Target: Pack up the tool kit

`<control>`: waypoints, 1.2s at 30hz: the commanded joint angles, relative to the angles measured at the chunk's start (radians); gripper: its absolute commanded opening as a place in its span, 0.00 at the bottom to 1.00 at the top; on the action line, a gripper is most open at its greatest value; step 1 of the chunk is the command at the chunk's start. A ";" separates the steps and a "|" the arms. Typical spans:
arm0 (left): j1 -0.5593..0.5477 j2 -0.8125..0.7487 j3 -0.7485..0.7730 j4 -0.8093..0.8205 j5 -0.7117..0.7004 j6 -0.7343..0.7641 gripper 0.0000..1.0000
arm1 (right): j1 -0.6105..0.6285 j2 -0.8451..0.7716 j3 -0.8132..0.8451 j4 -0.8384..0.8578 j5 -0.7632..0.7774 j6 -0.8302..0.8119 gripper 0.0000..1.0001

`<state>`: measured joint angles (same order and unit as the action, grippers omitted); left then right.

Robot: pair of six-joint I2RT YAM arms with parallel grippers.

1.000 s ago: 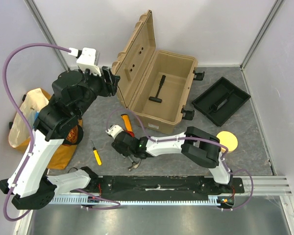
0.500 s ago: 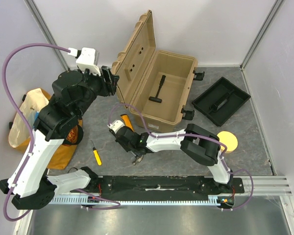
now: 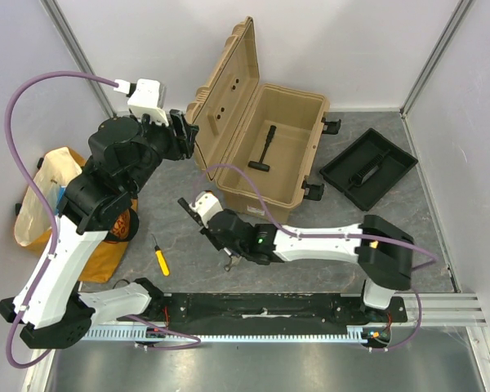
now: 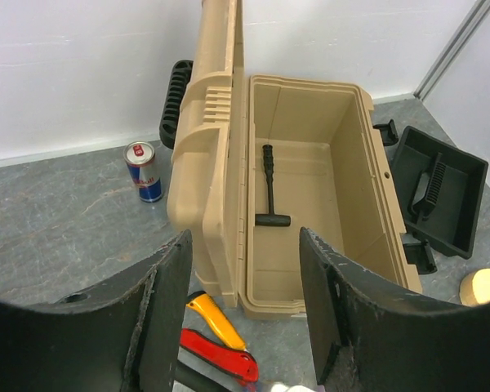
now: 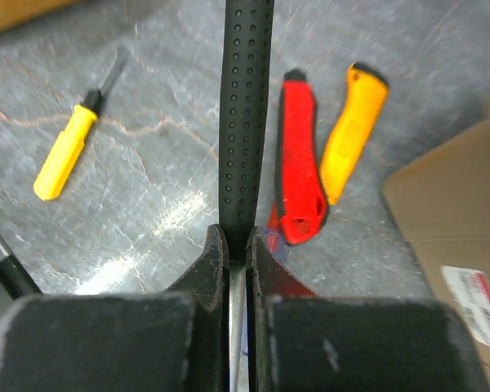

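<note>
The tan tool box (image 3: pixel 261 206) stands open, its lid (image 3: pixel 224 90) upright, with a black hammer (image 3: pixel 264 151) lying inside. My right gripper (image 5: pixel 238 245) is shut on a tool with a black dotted handle (image 5: pixel 245 106) and a metal shaft, just in front of the box (image 3: pixel 220 237). Beside that handle lie a red knife (image 5: pixel 298 163) and an orange-yellow knife (image 5: pixel 351 135). A yellow screwdriver (image 3: pixel 160 257) rests further left. My left gripper (image 4: pixel 245 245) hangs open and empty above the box's left side (image 3: pixel 188 135).
A black tray insert (image 3: pixel 367 167) sits to the right of the box, with a yellow disc (image 4: pixel 483 286) near it. A drink can (image 4: pixel 145 171) stands behind the lid. A yellow bag (image 3: pixel 49 204) lies at the far left. Walls close in all round.
My right gripper has shut on the black-handled tool and shifted slightly toward the box, while the right arm's elbow swung out to the right. The left arm has not moved.
</note>
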<state>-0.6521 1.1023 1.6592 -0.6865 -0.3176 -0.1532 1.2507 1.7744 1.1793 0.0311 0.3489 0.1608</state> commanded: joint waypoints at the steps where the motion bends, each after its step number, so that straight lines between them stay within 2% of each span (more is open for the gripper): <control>1: -0.003 -0.012 0.017 0.016 -0.063 -0.032 0.61 | 0.015 -0.151 -0.049 0.118 0.128 -0.010 0.00; 8: -0.003 -0.068 -0.022 0.087 -0.104 -0.071 0.61 | 0.024 -0.406 -0.158 0.222 0.370 -0.046 0.00; 16: -0.001 -0.076 -0.038 0.127 -0.107 -0.088 0.61 | 0.016 -0.498 -0.202 0.291 0.556 -0.132 0.00; 23: -0.001 -0.052 -0.035 0.145 -0.087 -0.095 0.62 | -0.108 -0.477 -0.104 0.233 0.636 -0.122 0.00; 29: -0.003 -0.015 -0.026 0.163 -0.058 -0.101 0.62 | -0.292 -0.386 0.034 0.196 0.645 -0.067 0.00; 32: -0.001 0.007 -0.018 0.174 -0.038 -0.111 0.63 | -0.376 -0.299 0.101 0.170 0.625 -0.043 0.00; 36: -0.001 0.040 -0.010 0.176 -0.035 -0.114 0.63 | -0.471 -0.189 0.163 0.153 0.521 0.011 0.00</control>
<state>-0.6521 1.1191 1.6291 -0.5652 -0.3653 -0.2283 0.8444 1.5028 1.2659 0.1905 0.9352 0.0998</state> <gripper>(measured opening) 0.625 0.042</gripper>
